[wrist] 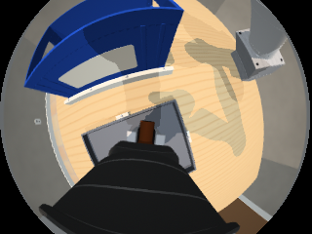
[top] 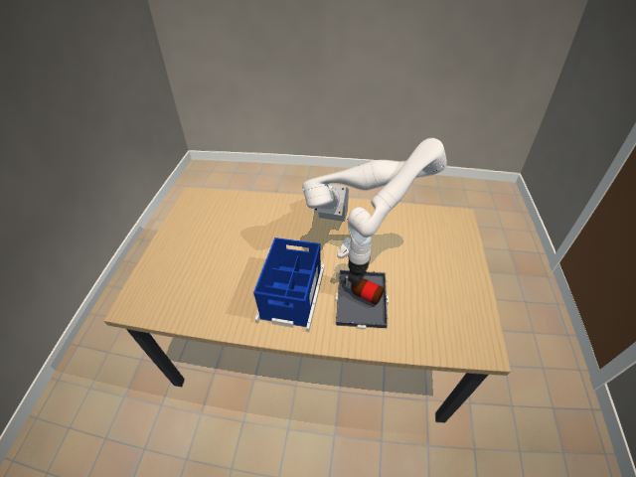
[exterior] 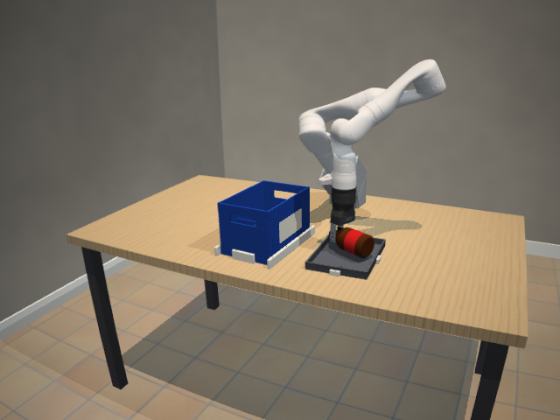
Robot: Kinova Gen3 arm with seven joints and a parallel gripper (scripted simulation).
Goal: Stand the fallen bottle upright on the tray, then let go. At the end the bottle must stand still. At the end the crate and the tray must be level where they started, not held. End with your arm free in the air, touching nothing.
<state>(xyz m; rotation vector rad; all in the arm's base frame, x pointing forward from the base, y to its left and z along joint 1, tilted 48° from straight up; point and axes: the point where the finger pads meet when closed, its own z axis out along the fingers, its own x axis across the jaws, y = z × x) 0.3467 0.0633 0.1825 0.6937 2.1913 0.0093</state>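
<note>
The brown glass-like bottle with a red label (top: 368,290) (exterior: 355,242) (wrist: 146,132) is held tipped just above the square dark-grey tray (top: 359,313) (exterior: 337,261) (wrist: 107,141), its neck clamped in the black two-finger claw (top: 353,282) (exterior: 336,234) (wrist: 146,133).

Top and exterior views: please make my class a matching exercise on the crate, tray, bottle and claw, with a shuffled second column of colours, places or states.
Column one
1. Crate
2. Tray
3. Bottle
4. Claw

Column two
A. Brown with a red band
B. Closed on the bottle's neck
C. Blue, divided into compartments
D. Dark grey, beneath the bottle

Right pairs: 1-C, 2-D, 3-A, 4-B
</note>
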